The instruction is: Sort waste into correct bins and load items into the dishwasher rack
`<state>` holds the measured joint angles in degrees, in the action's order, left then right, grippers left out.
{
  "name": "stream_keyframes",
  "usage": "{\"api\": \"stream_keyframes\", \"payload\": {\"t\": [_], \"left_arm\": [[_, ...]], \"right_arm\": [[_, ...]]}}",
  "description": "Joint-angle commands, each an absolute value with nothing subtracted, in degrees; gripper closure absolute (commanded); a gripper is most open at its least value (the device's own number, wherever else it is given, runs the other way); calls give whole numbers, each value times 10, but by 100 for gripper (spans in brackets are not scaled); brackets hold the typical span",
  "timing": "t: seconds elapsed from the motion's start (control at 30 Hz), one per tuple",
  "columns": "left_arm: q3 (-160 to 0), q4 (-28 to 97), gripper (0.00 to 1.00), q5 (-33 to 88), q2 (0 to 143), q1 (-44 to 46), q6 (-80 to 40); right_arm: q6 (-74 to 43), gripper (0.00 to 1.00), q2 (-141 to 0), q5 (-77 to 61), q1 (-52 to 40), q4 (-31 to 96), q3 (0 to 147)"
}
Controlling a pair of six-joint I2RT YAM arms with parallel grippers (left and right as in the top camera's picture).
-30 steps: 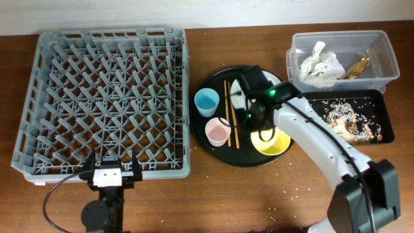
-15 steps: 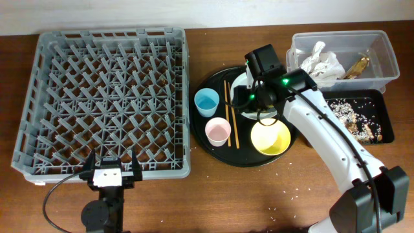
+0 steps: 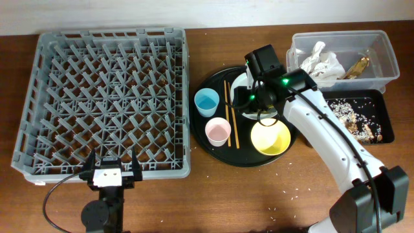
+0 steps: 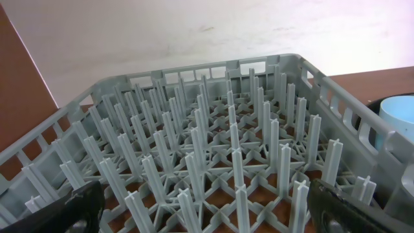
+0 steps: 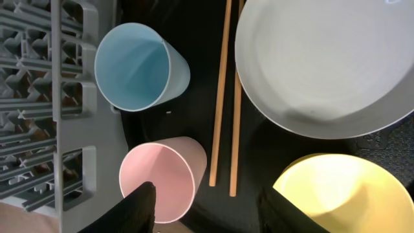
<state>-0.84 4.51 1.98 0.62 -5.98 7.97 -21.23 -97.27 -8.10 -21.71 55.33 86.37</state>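
My right gripper [image 5: 210, 210] is open and empty, hovering over the round black tray [image 3: 213, 152] above the pink cup [image 5: 162, 181] and the chopsticks [image 5: 223, 97]. The blue cup [image 5: 136, 68], grey-white plate [image 5: 323, 65] and yellow bowl [image 5: 343, 194] sit on that tray too. In the overhead view the right gripper [image 3: 253, 100] covers part of the plate [image 3: 251, 114]. My left gripper [image 4: 207, 213] is open and empty at the near edge of the grey dishwasher rack [image 4: 207, 129], which holds nothing.
The clear tub [image 3: 381, 48] at the back right holds white napkins [image 3: 320, 63] and a brown wrapper [image 3: 357, 66]. The shallow black tray [image 3: 381, 107] in front of it holds rice bits [image 3: 349, 120]. A few crumbs lie on the brown table.
My right arm has moved from above the yellow bowl toward the back, over the plate, and is now moving slowly. The left arm has not moved.
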Motion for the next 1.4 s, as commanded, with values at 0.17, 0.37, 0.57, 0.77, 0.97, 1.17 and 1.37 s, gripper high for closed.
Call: {"api": "stream_keyframes", "payload": {"t": [0.17,0.37,0.57,0.77,0.97,1.17,1.37], "left_arm": [[-5,46,1,22,4,-63,89],[-5,46,1,22,4,-63,89],[-5,46,1,22,4,-63,89],[-5,46,1,22,4,-63,89],[-7,1,1,98,10,-63,-369],[-268,-29,1,223,294,-63,-329],[-493,138,1,521,748,-60,-378]], "right_arm": [[-220,48,-988,-103,-265,542,874],[-265,56,-1074,-83,-270,558,860],[-271,88,-1119,-78,-270,553,842],[-236,96,-1015,-116,-230,607,842],[-87,96,-848,-391,-45,629,842],[-88,96,-848,-462,-44,602,842],[-88,96,-848,-478,-44,596,842]]}}
